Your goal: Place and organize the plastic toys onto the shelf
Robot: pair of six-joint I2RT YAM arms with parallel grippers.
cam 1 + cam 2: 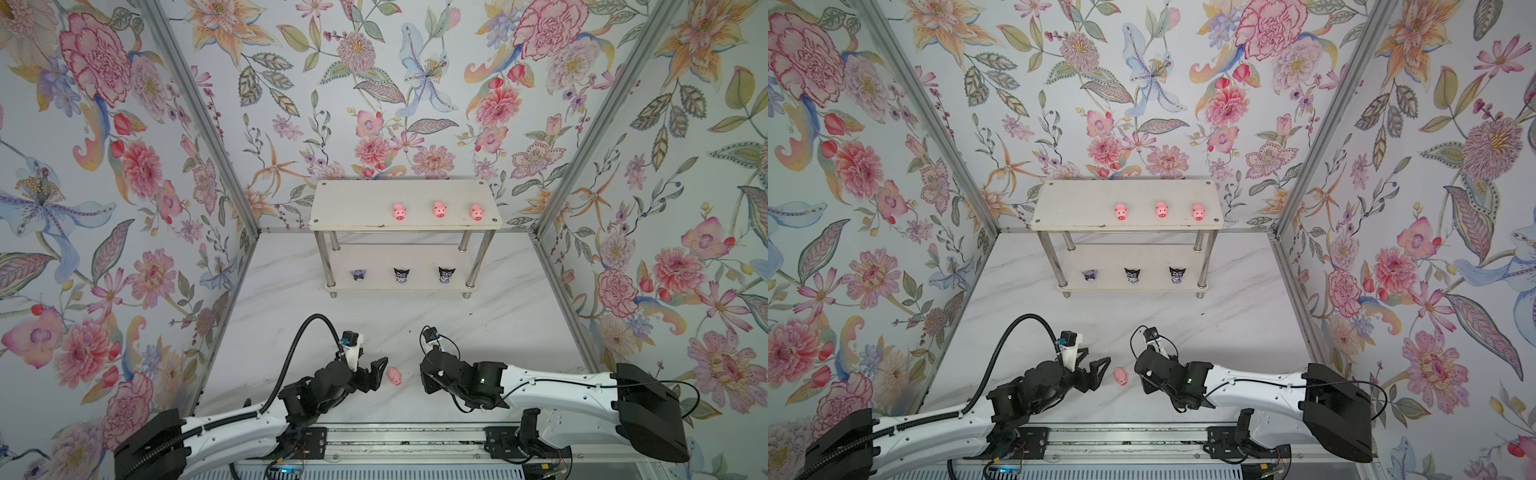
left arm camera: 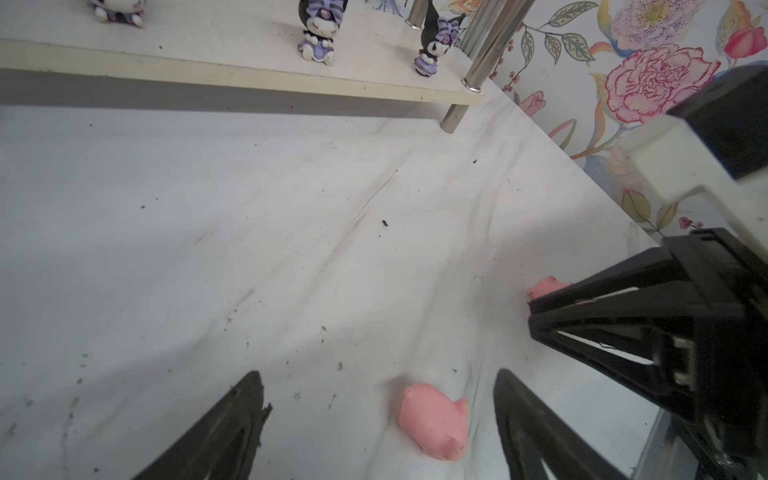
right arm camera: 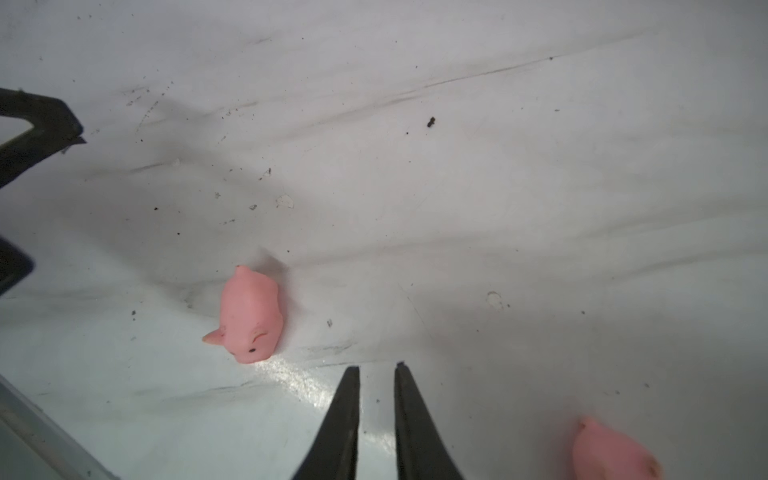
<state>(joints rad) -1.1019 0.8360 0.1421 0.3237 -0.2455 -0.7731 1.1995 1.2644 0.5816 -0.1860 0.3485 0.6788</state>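
Floral wallpaper walls (image 1: 374, 83), white marbled tabletop (image 1: 282, 324) — scuffed

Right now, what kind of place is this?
Probably a robot practice booth: flowery panels on metal posts surround a marble-look table, with left arm and right arm facing a toy shelf.

From my station, the left arm (image 1: 232, 424) and right arm (image 1: 552, 390) are glossy white shells dotted with small dark holes; each ends in a bulky matte-black housing (image 1: 648, 411) near the lower corners of both top views; the wrists are black; a ribbed black hose (image 1: 286, 357) arches over the left one; thin black wires (image 1: 536, 380) run along the right; the left gripper (image 1: 381, 373) and right gripper (image 1: 424, 379) carry black, triangular lattice fingers (image 2: 544, 322).
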